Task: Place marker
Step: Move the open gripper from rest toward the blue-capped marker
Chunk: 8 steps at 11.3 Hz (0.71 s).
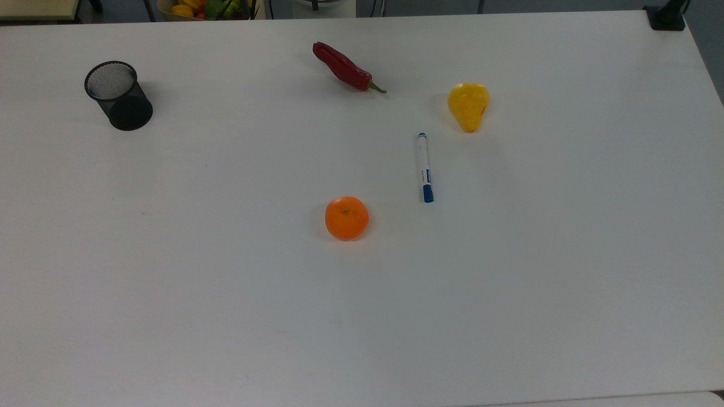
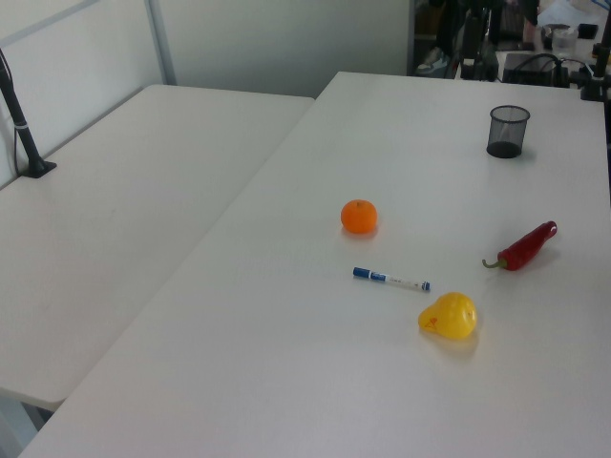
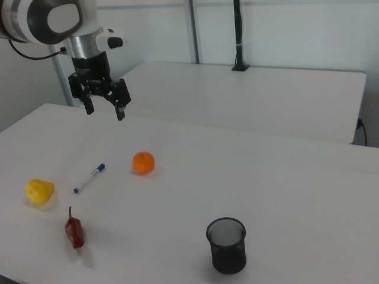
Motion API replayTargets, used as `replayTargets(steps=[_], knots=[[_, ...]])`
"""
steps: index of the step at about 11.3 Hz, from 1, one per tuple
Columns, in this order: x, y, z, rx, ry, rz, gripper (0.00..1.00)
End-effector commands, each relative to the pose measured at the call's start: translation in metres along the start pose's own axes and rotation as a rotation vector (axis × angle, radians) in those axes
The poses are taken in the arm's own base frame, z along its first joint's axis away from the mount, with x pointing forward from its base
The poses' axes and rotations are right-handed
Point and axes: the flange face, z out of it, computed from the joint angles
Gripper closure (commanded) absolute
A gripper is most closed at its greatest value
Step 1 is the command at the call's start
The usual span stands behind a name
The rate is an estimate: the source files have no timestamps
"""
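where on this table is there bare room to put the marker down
Widest bare stretch: the white table in the top view's lower half, below the orange. Also between the black mesh cup and red chili. Crowded around marker and yellow pear.

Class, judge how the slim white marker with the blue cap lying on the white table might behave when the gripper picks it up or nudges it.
The slim white marker with the blue cap looks rigid and light. It lies flat on the white table, and its round barrel would probably roll if nudged sideways. The open gripper should likely close across its narrow, probably smooth body.
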Motion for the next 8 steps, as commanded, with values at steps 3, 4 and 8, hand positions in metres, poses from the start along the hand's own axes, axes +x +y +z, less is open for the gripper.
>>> replayTargets(steps=[3,4,8], knots=[[-0.0030,0.0011,-0.0008,-0.003,0.019,-0.013,0.00],[-0.0029,0.0011,-0.0002,-0.003,0.019,-0.013,0.00],[-0.0044,0.0010,0.0012,-0.002,0.008,-0.022,0.00]])
